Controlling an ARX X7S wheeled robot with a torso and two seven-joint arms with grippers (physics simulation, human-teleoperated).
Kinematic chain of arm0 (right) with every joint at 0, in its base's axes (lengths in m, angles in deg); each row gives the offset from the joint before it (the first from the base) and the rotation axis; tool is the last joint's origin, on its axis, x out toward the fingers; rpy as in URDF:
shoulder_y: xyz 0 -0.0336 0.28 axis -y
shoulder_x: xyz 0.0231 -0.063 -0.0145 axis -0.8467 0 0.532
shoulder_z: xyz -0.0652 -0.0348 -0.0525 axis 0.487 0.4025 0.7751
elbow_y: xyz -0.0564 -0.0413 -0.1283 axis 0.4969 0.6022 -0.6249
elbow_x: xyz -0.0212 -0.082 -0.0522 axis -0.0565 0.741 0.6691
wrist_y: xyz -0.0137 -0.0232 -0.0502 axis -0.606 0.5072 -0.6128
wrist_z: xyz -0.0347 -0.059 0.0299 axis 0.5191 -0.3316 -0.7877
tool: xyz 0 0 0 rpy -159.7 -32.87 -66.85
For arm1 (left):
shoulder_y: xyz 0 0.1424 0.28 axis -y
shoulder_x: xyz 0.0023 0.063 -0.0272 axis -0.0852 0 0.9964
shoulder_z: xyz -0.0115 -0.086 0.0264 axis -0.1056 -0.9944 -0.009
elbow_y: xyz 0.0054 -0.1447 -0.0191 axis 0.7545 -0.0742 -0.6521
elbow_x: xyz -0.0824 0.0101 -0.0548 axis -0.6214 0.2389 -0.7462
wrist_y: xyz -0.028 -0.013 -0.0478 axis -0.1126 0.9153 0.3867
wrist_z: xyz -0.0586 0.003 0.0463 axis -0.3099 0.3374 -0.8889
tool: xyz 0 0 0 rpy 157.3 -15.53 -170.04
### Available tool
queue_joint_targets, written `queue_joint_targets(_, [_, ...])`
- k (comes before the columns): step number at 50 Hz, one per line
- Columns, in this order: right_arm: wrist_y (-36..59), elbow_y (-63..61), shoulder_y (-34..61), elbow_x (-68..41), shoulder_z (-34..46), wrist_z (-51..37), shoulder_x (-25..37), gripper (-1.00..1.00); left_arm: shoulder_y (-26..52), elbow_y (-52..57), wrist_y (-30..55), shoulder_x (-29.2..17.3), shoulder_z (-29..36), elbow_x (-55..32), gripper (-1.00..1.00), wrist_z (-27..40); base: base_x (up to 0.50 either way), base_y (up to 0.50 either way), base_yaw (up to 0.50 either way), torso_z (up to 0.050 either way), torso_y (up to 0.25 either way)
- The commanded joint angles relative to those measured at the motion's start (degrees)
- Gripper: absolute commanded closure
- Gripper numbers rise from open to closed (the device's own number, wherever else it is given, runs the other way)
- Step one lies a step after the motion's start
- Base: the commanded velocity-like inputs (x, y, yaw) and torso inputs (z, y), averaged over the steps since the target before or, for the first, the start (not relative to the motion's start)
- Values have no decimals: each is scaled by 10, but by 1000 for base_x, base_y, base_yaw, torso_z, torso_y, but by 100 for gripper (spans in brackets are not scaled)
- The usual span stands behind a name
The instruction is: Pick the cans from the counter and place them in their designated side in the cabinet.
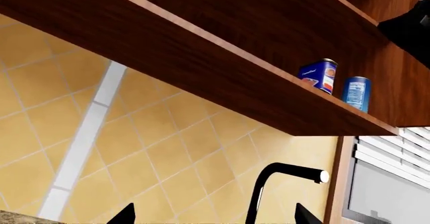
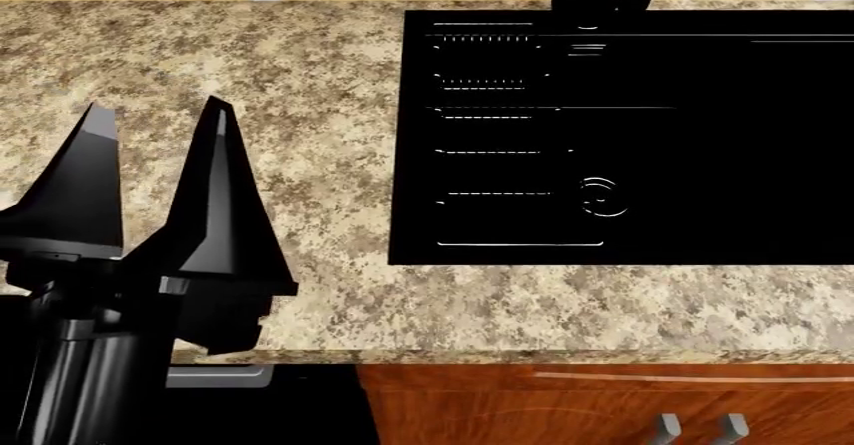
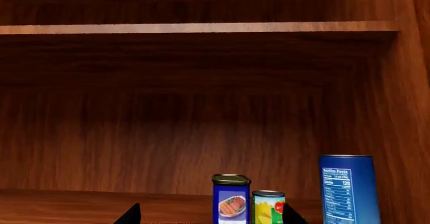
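In the right wrist view the blue tin point(image 3: 231, 200) with a dark top and the yellow-green can point(image 3: 268, 208) with a silver top stand side by side on a shelf point(image 3: 67, 204) of the reddish-brown cabinet point(image 3: 201, 108). My right gripper point(image 3: 211, 219) is open and empty, its tips on either side of both cans in the picture. The left wrist view shows the blue tin point(image 1: 320, 75) on the shelf from below. My left gripper point(image 2: 160, 125) is open and empty above the granite counter point(image 2: 320, 75); only its tips show in its own wrist view point(image 1: 213, 219).
A tall blue can point(image 3: 348, 190) stands at the shelf's right wall; it also shows in the left wrist view point(image 1: 356, 93). A black sink point(image 2: 627, 135) is set in the counter, with a black faucet point(image 1: 279, 183) behind. A wooden unit with silver handles point(image 2: 694, 427) is below.
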Motion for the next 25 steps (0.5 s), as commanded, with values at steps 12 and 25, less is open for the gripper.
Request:
queue_joint_targets(12, [55,12,4,-28,-20,-136,-8,-100,17,-11,23,20,19,-6,-100,-9,0,0,0,0,0])
queue_joint_targets(25, [161,-374,43,-621,-171,-477,362,-100,25,-9,30,22,21,-10,-100,-11,0,0,0,0,0])
